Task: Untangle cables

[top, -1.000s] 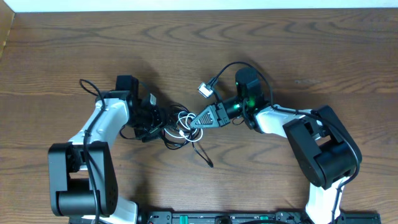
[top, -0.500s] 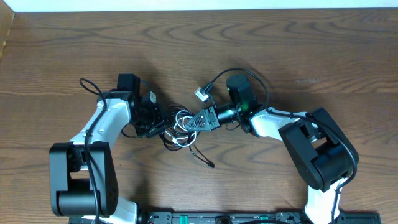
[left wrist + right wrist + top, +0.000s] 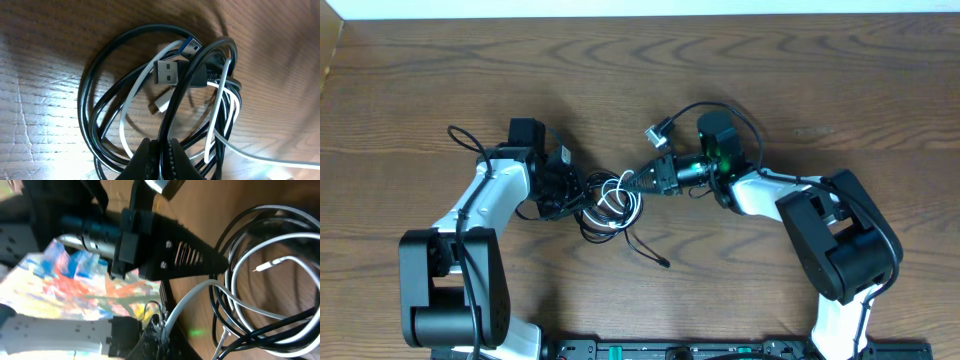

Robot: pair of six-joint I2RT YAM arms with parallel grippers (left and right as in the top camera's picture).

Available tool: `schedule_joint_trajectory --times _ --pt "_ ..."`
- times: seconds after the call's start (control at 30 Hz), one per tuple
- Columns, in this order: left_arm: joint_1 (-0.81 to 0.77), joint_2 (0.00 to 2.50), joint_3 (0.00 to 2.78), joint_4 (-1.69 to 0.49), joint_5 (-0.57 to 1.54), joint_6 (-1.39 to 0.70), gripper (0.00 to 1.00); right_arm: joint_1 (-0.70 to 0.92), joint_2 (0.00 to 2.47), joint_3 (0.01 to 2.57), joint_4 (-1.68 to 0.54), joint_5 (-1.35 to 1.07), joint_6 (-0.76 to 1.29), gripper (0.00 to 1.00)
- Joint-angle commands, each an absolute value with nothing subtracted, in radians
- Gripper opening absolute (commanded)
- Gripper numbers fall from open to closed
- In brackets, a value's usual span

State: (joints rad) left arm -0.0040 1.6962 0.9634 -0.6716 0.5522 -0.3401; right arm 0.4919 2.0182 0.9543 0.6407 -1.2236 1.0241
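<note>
Overhead gives you the layout, says one: the tangle of thin black cords with one white cord (image 3: 608,203) lies mid-way across the brown wooden table (image 3: 800,70). It sits between the left gripper (image 3: 576,193) and the right gripper (image 3: 632,183), and both tips reach into it. A small silver camera is mounted on the right wrist. A loose black cord end (image 3: 665,263) trails toward the near edge.

Can you read the jaws from up there? asks the other.

No, they are too small. The left wrist view settles its own: the left gripper (image 3: 161,150) is pinched tight on a black cord (image 3: 172,102) that climbs across the heap.

What else does only that view give?

A flat silver USB plug (image 3: 167,72), a blue-tipped plug (image 3: 190,47), and the white cord (image 3: 131,92) looping among the black ones.

And the right wrist view?

It is blurred, but the right gripper (image 3: 152,330) is closed on the white cord (image 3: 200,287), which runs out from its tip toward the black loops.
</note>
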Motion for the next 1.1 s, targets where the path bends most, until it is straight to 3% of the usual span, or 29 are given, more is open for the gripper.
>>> schedule_joint_trajectory --times 0.0,0.43,0.57,0.6,0.67,0.9,1.07 --pt "-0.004 1.678 0.955 -0.672 0.537 -0.328 0.08 0.479 1.997 0.953 0.678 -1.21 1.118 0.01" --pt "-0.004 1.678 0.954 -0.675 0.537 -0.311 0.08 0.48 1.997 0.953 1.032 -1.241 1.48 0.01" --pt "-0.004 1.678 0.954 -0.675 0.537 -0.311 0.1 0.483 1.997 0.952 1.046 -1.255 1.46 0.01" --pt "-0.004 1.678 0.953 -0.676 0.538 -0.311 0.24 0.486 1.997 0.952 1.044 -1.26 1.443 0.01" --pt "-0.004 1.678 0.953 -0.678 0.538 -0.311 0.29 0.49 1.997 0.952 1.044 -1.266 1.399 0.01" --pt "-0.004 1.678 0.953 -0.687 0.538 -0.282 0.3 0.475 1.997 0.952 1.031 -1.229 1.309 0.01" --pt "-0.004 1.678 0.953 -0.687 0.538 -0.281 0.3 0.47 1.997 0.952 0.903 -1.201 1.165 0.01"
